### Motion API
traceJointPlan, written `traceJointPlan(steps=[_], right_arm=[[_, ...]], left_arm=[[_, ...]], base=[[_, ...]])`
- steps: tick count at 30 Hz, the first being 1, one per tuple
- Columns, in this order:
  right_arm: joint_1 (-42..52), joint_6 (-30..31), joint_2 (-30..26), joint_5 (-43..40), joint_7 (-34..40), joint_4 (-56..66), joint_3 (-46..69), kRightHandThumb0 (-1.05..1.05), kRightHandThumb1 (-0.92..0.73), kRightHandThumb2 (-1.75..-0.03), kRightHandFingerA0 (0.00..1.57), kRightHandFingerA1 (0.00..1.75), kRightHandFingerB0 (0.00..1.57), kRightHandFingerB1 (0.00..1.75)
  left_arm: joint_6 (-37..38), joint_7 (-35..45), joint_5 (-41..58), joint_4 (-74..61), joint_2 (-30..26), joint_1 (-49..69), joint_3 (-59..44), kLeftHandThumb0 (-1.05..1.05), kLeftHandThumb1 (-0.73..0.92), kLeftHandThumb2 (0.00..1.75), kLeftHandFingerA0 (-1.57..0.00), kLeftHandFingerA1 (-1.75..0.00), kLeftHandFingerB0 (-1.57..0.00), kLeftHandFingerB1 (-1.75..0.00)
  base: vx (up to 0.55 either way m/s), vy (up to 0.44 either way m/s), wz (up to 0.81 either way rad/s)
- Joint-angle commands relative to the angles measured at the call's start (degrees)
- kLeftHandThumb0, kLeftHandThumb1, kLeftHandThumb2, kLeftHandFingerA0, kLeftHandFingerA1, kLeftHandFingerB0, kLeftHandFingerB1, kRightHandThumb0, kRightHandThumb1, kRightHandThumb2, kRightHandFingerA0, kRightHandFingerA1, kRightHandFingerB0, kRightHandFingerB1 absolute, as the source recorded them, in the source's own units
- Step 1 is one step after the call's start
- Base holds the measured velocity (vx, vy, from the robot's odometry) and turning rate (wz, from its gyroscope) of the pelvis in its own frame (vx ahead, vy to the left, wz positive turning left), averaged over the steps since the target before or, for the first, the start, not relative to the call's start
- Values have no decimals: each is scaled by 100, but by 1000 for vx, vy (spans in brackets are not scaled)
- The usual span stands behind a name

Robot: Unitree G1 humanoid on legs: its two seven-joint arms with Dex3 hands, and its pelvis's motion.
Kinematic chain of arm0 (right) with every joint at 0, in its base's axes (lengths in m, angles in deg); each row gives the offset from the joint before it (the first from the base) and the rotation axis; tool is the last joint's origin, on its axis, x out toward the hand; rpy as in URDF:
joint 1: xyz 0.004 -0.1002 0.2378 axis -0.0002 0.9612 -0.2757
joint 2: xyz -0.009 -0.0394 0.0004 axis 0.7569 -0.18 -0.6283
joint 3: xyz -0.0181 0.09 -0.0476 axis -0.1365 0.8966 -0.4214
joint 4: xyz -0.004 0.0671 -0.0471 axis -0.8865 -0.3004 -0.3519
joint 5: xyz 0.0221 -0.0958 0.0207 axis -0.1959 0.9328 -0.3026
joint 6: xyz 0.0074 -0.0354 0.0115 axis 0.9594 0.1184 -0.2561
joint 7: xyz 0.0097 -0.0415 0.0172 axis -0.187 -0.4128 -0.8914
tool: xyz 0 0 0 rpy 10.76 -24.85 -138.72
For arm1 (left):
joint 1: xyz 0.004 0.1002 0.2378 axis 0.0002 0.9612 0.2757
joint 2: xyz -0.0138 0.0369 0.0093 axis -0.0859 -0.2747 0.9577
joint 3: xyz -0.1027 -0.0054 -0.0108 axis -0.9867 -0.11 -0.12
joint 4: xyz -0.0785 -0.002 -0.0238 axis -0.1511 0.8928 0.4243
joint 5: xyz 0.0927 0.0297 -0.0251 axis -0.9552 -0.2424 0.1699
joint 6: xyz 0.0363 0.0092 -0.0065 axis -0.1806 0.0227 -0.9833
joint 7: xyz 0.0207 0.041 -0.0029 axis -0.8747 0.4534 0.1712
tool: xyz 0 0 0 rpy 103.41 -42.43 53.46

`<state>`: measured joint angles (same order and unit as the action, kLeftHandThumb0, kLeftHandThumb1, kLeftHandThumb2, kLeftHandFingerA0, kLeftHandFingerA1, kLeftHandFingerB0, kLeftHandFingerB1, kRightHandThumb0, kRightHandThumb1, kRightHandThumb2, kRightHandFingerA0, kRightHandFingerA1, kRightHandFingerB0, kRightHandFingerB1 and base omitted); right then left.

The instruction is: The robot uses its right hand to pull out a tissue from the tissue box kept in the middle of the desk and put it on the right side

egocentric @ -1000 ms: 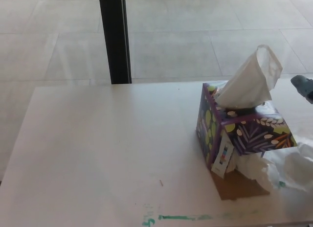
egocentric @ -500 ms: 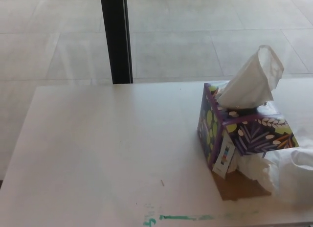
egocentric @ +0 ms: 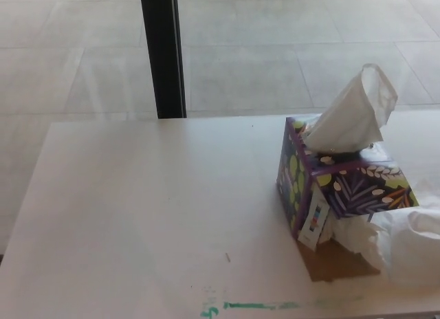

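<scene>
The table carries one box, toward my right, with one tissue standing up out of its top slot. A second ago a dark tip, probably my right hand, showed at the right edge; now neither hand is in view, so I cannot tell if they are released or clenched. The white pile just right of the box has grown meanwhile. I judge one tissue was just put down there. I count one pile, with pieces I cannot separate, and one brown card under the box.
</scene>
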<state>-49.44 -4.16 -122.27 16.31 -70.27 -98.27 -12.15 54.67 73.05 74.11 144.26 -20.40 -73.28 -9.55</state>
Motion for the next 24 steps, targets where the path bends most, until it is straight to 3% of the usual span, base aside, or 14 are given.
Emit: traceJointPlan(steps=[1,2,3,7,8,9,13,16,17,18,19,21,22,24], right_arm=[[3159,-275,2086,-2630,2744,-1808,4048,-71,-60,-103,48,73,29,57],[3176,-295,2087,-2631,2738,-1812,4071,-71,-60,-103,48,73,29,57],[3130,-470,2165,-2764,2908,-2140,4011,-75,-78,-63,49,77,31,50],[2706,-891,2838,-3494,3257,-3509,4003,-81,-76,-62,46,81,30,56],[2582,-782,2984,-3689,3131,-3606,4131,-85,-61,-104,47,81,26,62],[2531,-884,3004,-3754,3181,-3776,4176,-76,-73,-62,47,81,29,55],[2244,-1182,3307,-4375,2931,-4548,4620,-74,-73,-60,33,93,17,68],[2241,-993,3304,-4488,2647,-4754,4772,-74,-74,-60,31,97,12,68],[2424,-532,3237,-4252,2487,-4845,4610,-75,-77,-62,37,92,14,63],[2441,-346,3239,-4270,2401,-4901,4657,-74,-55,-97,45,81,17,61],[2511,-200,3278,-4308,2235,-4865,4705,-71,-68,-63,19,79,21,60],[2439,-139,3360,-4708,1700,-4838,5037,-63,-62,-66,17,86,14,67],[2415,-161,3367,-4676,1702,-4867,5014,-67,-64,-64,33,88,21,65],[2417,-199,3361,-4510,1852,-4907,4898,-67,-64,-64,33,88,21,65]], left_arm=[[-54,-95,167,54,-86,-77,-137,-82,92,70,-55,-46,-46,-43],[-52,-95,163,53,-81,-73,-132,-82,92,70,-55,-46,-46,-43],[-39,-58,166,33,-91,-51,-131,-85,92,69,-55,-47,-46,-44],[-104,-7,209,-14,-103,7,-159,-80,92,70,-54,-46,-46,-44],[-127,-14,212,-9,-103,0,-164,-80,92,70,-53,-46,-46,-43],[-149,-6,230,5,-73,-16,-176,-81,92,68,-53,-47,-45,-43],[-86,-43,165,-24,-69,3,-116,-79,92,74,-52,-47,-41,-43],[-50,-96,151,-35,-60,19,-109,-78,92,74,-52,-47,-43,-43],[-80,-71,156,-4,-84,23,-118,-79,92,72,-51,-46,-44,-43],[-26,-63,100,-10,-100,50,-66,-80,92,75,-51,-47,-41,-43],[-7,-91,88,-21,-98,75,-57,-82,92,73,-52,-47,-44,-43],[-27,-111,120,-42,-99,61,-88,-81,92,74,-53,-48,-41,-42],[-51,-114,154,-40,-96,46,-121,-79,92,72,-52,-46,-44,-42],[-77,-117,185,-43,-93,37,-150,-79,92,72,-52,-46,-44,-42]], base=[[0,0,0],[0,0,0],[0,0,0],[0,0,0],[0,0,0],[0,0,0],[0,0,0],[0,0,0],[0,0,0],[0,0,0],[0,0,0],[0,0,0],[0,0,0],[0,0,0]])
